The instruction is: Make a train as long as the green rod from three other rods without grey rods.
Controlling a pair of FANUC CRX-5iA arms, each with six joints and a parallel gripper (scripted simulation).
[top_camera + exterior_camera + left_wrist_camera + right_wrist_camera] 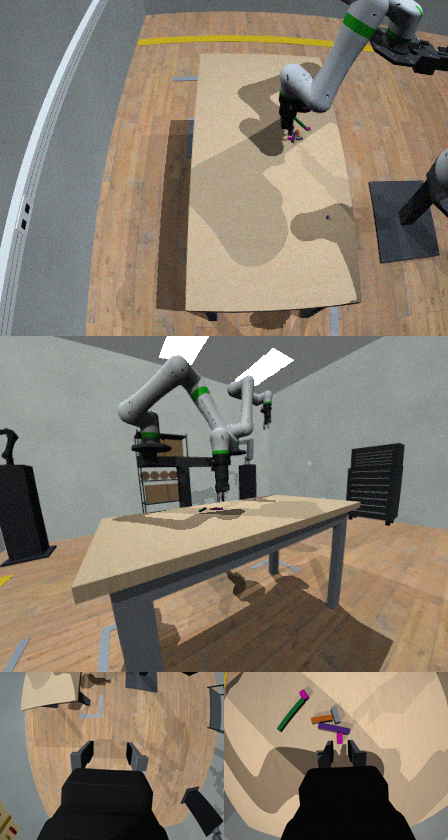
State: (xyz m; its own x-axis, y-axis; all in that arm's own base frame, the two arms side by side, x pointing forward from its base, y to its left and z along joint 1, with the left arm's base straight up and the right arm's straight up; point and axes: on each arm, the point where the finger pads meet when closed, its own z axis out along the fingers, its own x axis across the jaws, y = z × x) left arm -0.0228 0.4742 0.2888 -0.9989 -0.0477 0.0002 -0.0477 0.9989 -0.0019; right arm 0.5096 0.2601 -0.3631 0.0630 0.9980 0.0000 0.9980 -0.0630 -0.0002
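Currently, the green rod (291, 714) is lying flat on the table (240, 285) (225, 546) (48, 695), showing dark green (one end meeting a magenta rod (303, 694)); the right gripper (287, 134) (222, 497) (340, 747) is standing partly open, gripping nothing.

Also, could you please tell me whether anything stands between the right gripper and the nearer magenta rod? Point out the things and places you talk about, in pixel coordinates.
Nothing visible stands between the right gripper (288, 134) (222, 497) (340, 751) and the nearer magenta rod (339, 738); its near end faces the open fingers. The purple rod (334, 728) lies at its far end, beyond the rod.
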